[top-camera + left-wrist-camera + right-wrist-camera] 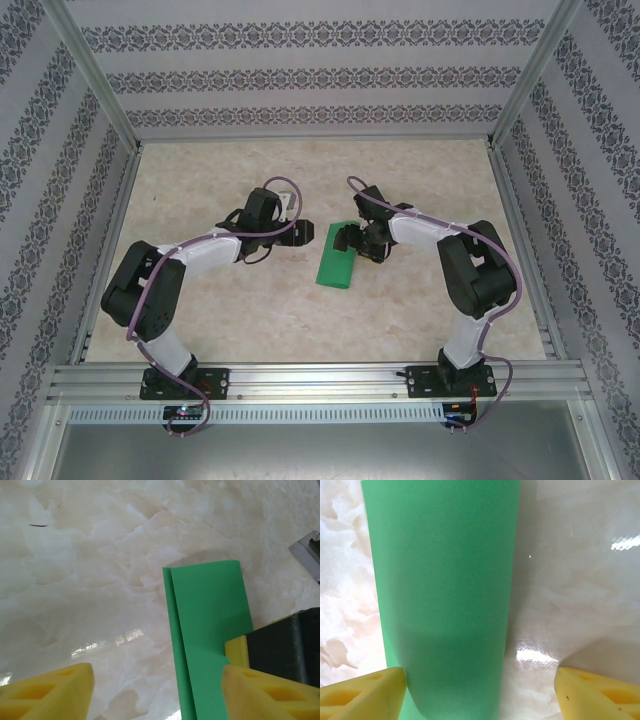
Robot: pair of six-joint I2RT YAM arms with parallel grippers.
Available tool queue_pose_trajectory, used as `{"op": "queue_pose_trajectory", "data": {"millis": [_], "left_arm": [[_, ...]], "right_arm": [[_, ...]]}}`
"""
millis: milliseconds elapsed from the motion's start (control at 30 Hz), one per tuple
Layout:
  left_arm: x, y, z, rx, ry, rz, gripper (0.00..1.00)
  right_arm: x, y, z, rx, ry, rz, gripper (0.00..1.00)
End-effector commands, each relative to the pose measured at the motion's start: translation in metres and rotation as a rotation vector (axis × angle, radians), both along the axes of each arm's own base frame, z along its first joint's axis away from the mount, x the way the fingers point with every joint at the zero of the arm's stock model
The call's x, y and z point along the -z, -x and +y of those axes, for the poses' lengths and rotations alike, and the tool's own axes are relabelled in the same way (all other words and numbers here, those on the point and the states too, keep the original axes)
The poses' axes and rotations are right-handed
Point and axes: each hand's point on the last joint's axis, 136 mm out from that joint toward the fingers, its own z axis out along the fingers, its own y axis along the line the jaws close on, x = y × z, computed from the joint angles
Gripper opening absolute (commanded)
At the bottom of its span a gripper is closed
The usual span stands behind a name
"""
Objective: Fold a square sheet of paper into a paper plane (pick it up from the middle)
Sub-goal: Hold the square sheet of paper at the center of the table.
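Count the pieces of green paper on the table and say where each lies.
1. The folded green paper lies flat near the middle of the table, by the left gripper and under the right gripper. Another could hide under the arms.

Open table (250,310) around green paper (335,264), right hand (347,240) over its far end.

Bright, even light from above fills all three views, laying white glare patches on the glossy desk (570,605) (sharpest in both wrist views) and a soft grey shadow beside the green paper (445,580), whose near end darkens and blurs at the bottom of the right wrist view.
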Motion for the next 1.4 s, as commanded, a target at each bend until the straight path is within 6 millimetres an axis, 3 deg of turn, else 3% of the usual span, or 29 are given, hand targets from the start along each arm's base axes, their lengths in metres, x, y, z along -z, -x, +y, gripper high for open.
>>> {"op": "queue_pose_trajectory", "data": {"millis": [0, 133, 367, 833, 1100, 1367], "left_arm": [[-0.002, 0.004, -0.014, 0.036, 0.023, 0.034, 0.61], [0.000, 0.003, -0.018, 0.039, 0.032, 0.047, 0.52], [0.003, 0.004, -0.023, 0.053, 0.035, 0.064, 0.44], [0.013, 0.004, -0.031, 0.069, 0.055, 0.102, 0.34], [0.021, 0.004, -0.045, 0.092, 0.101, 0.168, 0.13], [0.028, 0.005, -0.044, 0.079, 0.102, 0.188, 0.12]], "right_arm": [[0.006, -0.007, 0.001, 0.037, 0.026, -0.004, 0.80], [0.008, -0.008, 0.009, 0.048, -0.007, 0.004, 0.83], [0.020, -0.001, -0.002, 0.018, 0.099, 0.048, 0.86], [0.038, 0.005, -0.007, 0.033, 0.152, 0.102, 0.86], [0.050, 0.012, -0.011, -0.004, 0.180, 0.135, 0.86], [0.056, 0.013, -0.012, 0.009, 0.185, 0.153, 0.87]]}}
